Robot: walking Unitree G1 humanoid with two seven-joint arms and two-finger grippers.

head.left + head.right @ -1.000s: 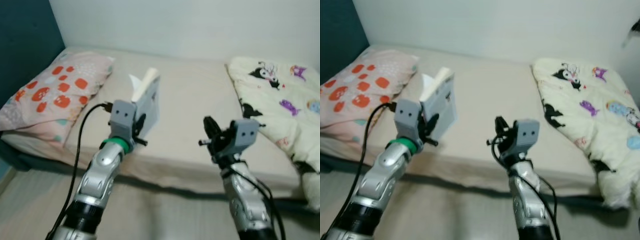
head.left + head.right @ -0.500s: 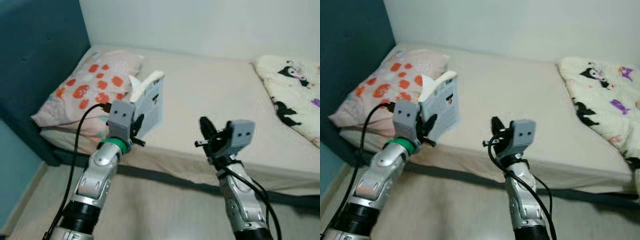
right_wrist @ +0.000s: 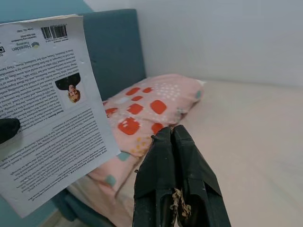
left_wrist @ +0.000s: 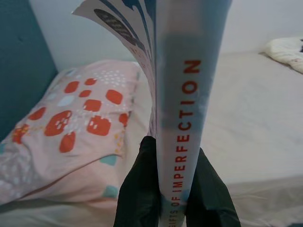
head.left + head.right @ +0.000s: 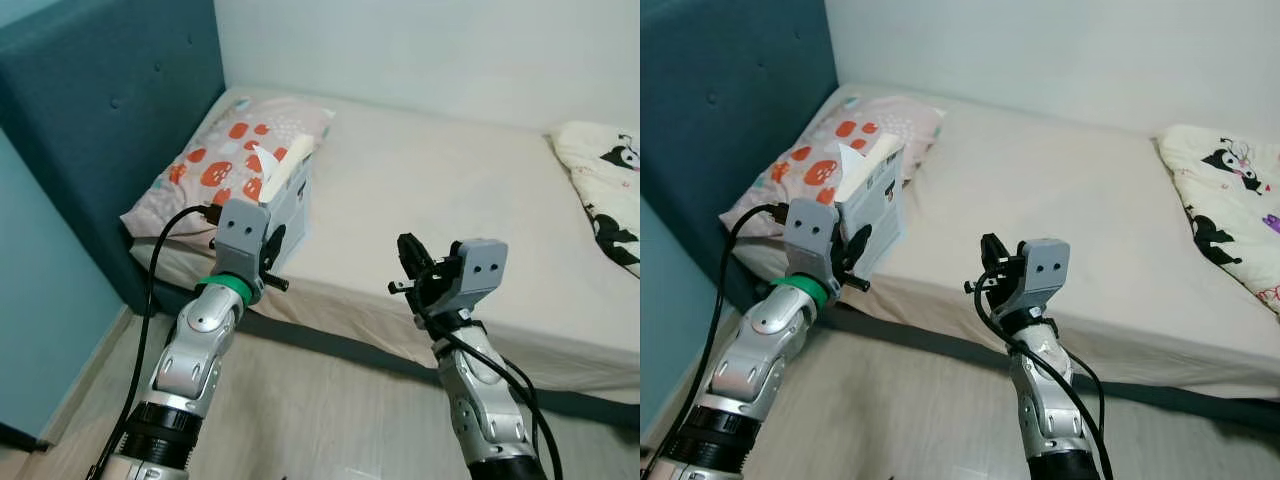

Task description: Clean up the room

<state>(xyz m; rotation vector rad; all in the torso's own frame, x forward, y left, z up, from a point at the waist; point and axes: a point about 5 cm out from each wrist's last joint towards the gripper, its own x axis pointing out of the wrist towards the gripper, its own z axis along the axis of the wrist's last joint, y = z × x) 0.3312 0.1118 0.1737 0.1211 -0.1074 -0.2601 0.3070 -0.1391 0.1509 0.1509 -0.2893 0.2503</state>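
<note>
Pale-blue book (image 4: 182, 118) upright between left gripper (image 4: 171, 189) fingers (image 4: 139, 189).

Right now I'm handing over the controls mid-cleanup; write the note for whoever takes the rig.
Left gripper: shut on the book, spine toward the wrist, held upright in the air over the near edge of the bed.
Right gripper: shut, holding nothing, raised in front of the bed.
On the bed: a pillow with red spots by the teal headboard, and a cartoon-print blanket at the far right.
Done: book is picked up.
Left: the book has not been set down anywhere yet; no shelf or desk is in sight from here, so a spot must be found.
</note>
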